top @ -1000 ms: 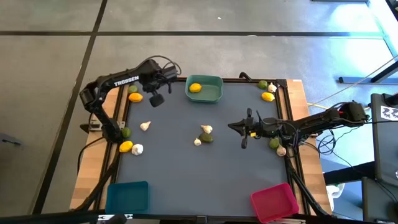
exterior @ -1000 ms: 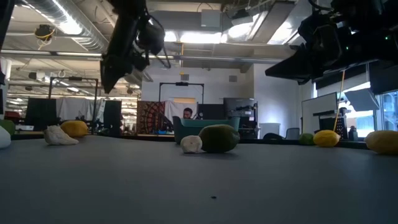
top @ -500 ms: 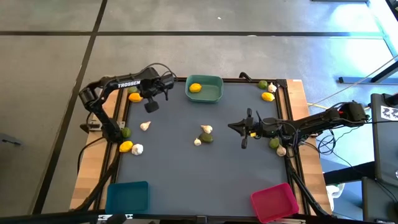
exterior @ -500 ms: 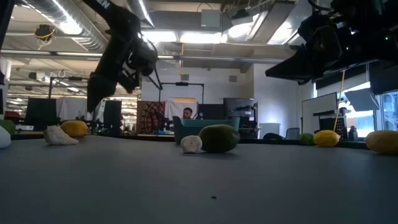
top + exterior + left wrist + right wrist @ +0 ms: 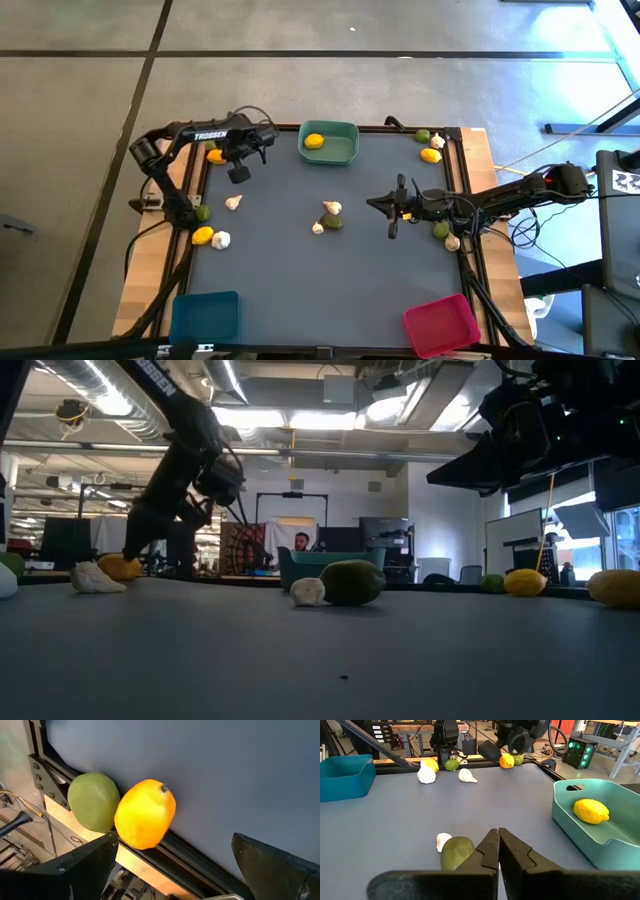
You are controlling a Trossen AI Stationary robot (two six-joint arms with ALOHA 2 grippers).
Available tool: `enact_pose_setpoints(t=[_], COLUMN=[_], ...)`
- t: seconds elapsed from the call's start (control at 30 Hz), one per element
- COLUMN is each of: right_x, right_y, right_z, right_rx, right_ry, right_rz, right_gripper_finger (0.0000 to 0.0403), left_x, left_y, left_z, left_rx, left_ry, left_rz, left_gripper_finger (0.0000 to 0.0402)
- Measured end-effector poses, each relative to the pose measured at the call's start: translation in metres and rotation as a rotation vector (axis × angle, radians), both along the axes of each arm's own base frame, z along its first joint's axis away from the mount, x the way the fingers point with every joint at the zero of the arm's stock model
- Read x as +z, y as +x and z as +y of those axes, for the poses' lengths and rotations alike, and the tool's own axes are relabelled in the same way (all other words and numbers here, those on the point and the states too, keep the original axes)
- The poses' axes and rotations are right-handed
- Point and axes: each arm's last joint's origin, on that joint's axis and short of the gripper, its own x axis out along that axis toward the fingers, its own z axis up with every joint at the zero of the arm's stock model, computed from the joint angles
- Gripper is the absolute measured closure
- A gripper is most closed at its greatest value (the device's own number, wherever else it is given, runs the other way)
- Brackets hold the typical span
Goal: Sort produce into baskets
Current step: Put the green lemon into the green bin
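The left gripper [image 5: 238,165] hangs with its fingers spread wide and empty above the mat's far-left corner, its wrist view looking straight at a lemon [image 5: 145,814] and a lime [image 5: 93,801] that touch each other against the table's black edge rail [image 5: 190,860]. The right gripper [image 5: 498,851] is pinched fully shut with nothing between its fingers, held above the mat right of centre and pointing toward the middle cluster.

Counted from the near edge to the far one in the high view: a blue basket [image 5: 204,315] at the near-left corner and a pink-red basket [image 5: 440,325] at the near-right, both without produce. At mid-depth, left side: a lemon [image 5: 203,236], a garlic bulb [image 5: 221,240], a lime [image 5: 203,212] and another garlic bulb [image 5: 233,203]. Centre: one avocado [image 5: 331,222] with two garlic bulbs [image 5: 332,208] beside it. Right edge: a lime [image 5: 441,231] and a garlic bulb [image 5: 453,242]. Far-right corner: a lemon [image 5: 431,155], a lime [image 5: 423,136], a garlic bulb [image 5: 437,142]. The teal-green basket [image 5: 345,152] at the far edge holds one lemon [image 5: 314,141].
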Motion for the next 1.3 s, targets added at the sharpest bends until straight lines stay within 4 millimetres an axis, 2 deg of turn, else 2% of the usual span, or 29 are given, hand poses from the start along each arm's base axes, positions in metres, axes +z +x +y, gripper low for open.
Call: enact_pose_setpoints(t=[0.33, 0.87, 1.3], right_x=[0.000, 0.000, 0.000], right_y=[0.000, 0.000, 0.000], right_z=[0.000, 0.000, 0.000], right_rx=[0.000, 0.000, 0.000], right_ry=[0.000, -0.001, -0.001], right_rz=[0.001, 0.001, 0.001], right_gripper_finger=[0.0393, 0.0393, 0.0393], left_x=[-0.016, -0.026, -0.027], left_y=[-0.007, -0.015, -0.014], left_z=[0.016, 0.029, 0.029], left_rx=[0.041, 0.053, 0.090], left_ry=[0.003, -0.019, -0.021], left_rz=[0.065, 0.076, 0.051], left_gripper_finger=[0.0015, 0.0018, 0.0116])
